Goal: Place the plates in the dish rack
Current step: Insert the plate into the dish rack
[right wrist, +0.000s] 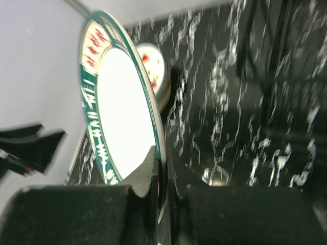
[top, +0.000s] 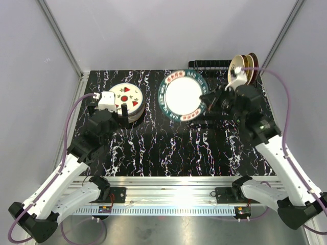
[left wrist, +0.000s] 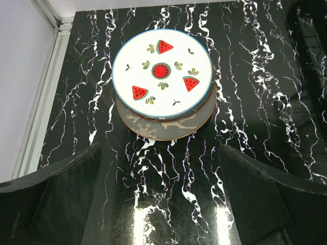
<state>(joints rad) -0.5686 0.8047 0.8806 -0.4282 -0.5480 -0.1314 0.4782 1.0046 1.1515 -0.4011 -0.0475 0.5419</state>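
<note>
Gripping teal-rimmed plate [top: 183,94] by its edge in right hand [right wrist: 162,163], tilted over surface [top: 153,148], just left of rack [top: 209,64] with upright plates [top: 245,69] at its far end. Hovering with left hand [left wrist: 159,153] spread wide and empty, near watermelon stack [left wrist: 161,71].
</note>
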